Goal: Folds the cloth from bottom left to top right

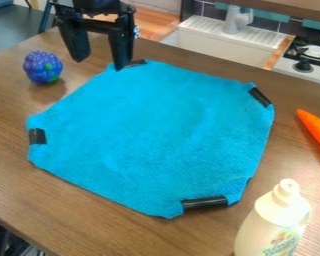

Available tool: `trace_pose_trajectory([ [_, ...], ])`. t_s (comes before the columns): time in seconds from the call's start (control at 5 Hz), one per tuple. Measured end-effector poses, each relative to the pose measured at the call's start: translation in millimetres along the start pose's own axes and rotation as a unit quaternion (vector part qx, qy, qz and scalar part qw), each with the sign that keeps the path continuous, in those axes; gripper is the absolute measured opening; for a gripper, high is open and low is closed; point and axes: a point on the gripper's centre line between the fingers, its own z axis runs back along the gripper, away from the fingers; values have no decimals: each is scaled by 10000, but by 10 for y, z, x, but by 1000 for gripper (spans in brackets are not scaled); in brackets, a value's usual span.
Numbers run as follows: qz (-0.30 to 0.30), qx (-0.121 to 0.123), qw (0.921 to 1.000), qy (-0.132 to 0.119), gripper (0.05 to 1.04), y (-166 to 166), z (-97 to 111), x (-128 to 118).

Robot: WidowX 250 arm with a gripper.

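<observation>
Purple toy grapes (42,67) sit at upper left; a carrot (317,131) lies at right, a bottle (273,220) stands lower right.

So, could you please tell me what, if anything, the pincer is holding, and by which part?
Nothing is held: the pincer hangs open near the far corner of the blue cloth, which lies spread out.

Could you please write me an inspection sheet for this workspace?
Surface: brown wood-grain table.
Job's things: blue cloth spread out, unfolded, with black strips at its corners.
Clutter: purple berry toy left of the cloth; orange carrot and pale pump bottle on the right.
Gripper: black gripper, open and empty, near the cloth's far-left corner.
Cables: nothing clearly seen.
Surroundings: sink, faucet and stove beyond the table.
</observation>
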Motion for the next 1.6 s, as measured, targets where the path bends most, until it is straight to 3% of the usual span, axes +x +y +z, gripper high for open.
trace_pose_trajectory([
  [0.2,39,-53,9999,116,1000,-6,-70,-21],
  [0.4,818,-535,9950,212,1000,196,-160,-192],
  [0.6,1591,-578,9855,-107,1000,356,-142,-302],
  [0.8,2356,-405,9706,-286,1000,563,-172,-440],
  [1.0,2513,-273,9671,-271,1000,604,-249,-585],
  [1.2,2953,137,9546,-366,1000,690,-438,-728],
  [1.4,3207,53,9459,-494,1000,750,-576,-785],
  [1.6,3269,14,9428,-657,1000,795,-666,-811],
])
